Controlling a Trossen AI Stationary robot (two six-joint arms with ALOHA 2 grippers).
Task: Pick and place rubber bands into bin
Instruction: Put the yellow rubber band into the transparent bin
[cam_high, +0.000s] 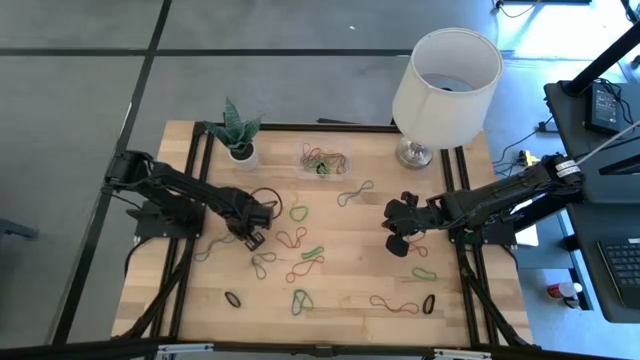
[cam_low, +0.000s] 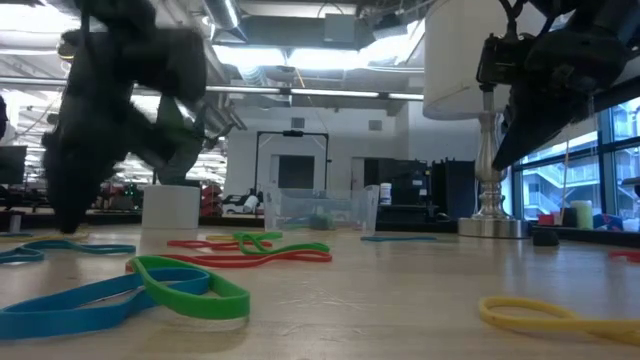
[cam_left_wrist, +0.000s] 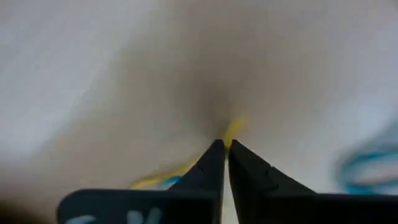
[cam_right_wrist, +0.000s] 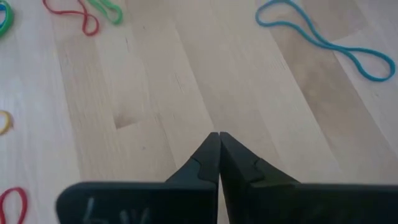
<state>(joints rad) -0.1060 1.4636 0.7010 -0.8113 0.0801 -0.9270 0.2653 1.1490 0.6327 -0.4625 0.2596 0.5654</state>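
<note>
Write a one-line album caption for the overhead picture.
Left gripper pinches at a band on the table; right gripper waits shut, bands scattered, bin by the lamp.

1. Both arms are dark, nearly black, built of jointed segments that narrow from a bulky base toward the wrist.
2. The left end effector (cam_high: 252, 238) is black, with a thin black cable looping beside its wrist.
3. The right end effector (cam_high: 396, 240) is a blocky black cluster; its arm carries a pale band near the far end, possibly a label or a joint ring.
4. Seen from the wrists, each arm's fingers (cam_right_wrist: 208, 158) are matte black wedges tapering to sharp tips, with small stepped notches along their inner edges.
5. A black crosspiece behind the fingers bears faint pale markings, unreadable here.
</note>
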